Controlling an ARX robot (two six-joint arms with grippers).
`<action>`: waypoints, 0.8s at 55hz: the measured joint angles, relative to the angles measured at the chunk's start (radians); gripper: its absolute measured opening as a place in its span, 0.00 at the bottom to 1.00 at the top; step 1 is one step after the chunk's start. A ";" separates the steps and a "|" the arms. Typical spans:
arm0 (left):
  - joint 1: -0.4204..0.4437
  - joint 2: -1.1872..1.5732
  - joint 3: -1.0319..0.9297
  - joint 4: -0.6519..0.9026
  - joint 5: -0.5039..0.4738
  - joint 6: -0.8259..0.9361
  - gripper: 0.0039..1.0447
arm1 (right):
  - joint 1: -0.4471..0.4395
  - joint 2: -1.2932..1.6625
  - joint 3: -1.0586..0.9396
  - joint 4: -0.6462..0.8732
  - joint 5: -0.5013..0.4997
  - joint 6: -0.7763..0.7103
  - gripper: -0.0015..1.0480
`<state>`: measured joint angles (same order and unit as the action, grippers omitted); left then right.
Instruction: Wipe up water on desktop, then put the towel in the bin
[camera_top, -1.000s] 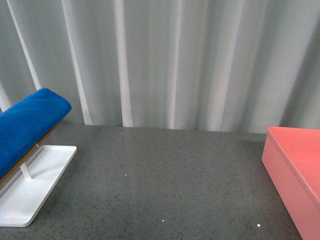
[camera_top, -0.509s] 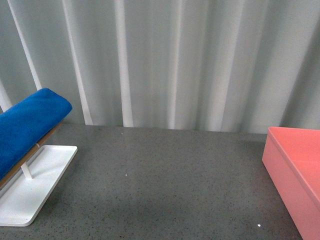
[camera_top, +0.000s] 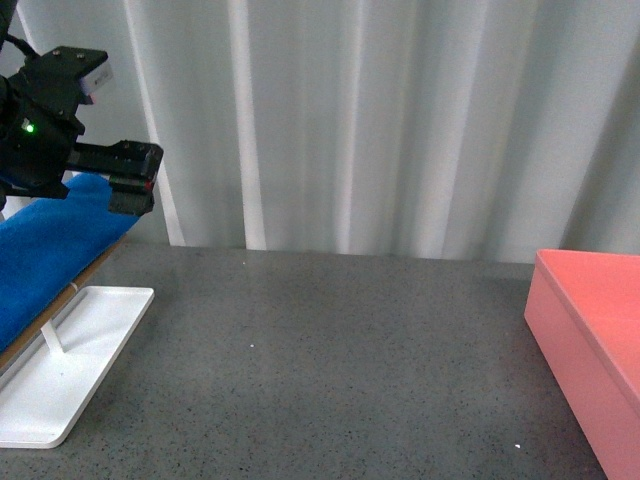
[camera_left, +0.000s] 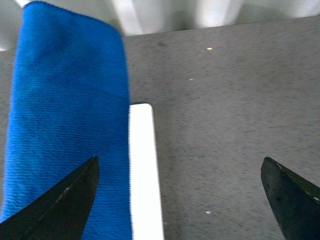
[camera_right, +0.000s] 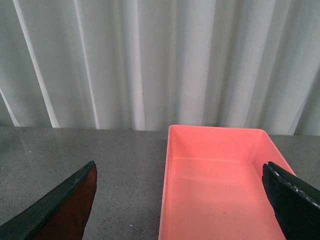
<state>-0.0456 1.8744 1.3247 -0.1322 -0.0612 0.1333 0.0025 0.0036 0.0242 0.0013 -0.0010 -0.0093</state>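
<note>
Towel (camera_top: 45, 255) and bin (camera_top: 590, 330) sit at opposite sides of the worktop (camera_top: 330, 350), a broad dark grey speckled surface with a pale pleated curtain (camera_top: 400, 120) along its far edge. At the right, the salmon-pink bin stands with nothing in it. At the left, the folded bright blue towel lies draped over the wooden rail (camera_top: 92, 275) of a flat white tray (camera_top: 75, 365). The left pincer (camera_top: 132, 188) hangs over the towel's far end, spread wide and holding nothing. In its wrist view one finger (camera_left: 60, 205) is above the cloth and the other above bare worktop. I cannot tell if it touches the towel. The right pincer (camera_right: 179, 175), equally wide and holding nothing, faces the bin.
</note>
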 joint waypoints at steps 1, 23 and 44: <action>0.002 0.008 0.005 0.000 -0.008 0.006 0.94 | 0.000 0.000 0.000 0.000 0.000 0.000 0.93; 0.066 0.159 0.089 0.107 -0.177 0.050 0.94 | 0.000 0.000 0.000 0.000 0.000 0.000 0.93; 0.073 0.200 0.056 0.141 -0.173 0.081 0.94 | 0.000 0.000 0.000 0.000 0.000 0.000 0.93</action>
<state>0.0273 2.0743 1.3811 0.0090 -0.2340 0.2142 0.0025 0.0036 0.0242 0.0013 -0.0010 -0.0093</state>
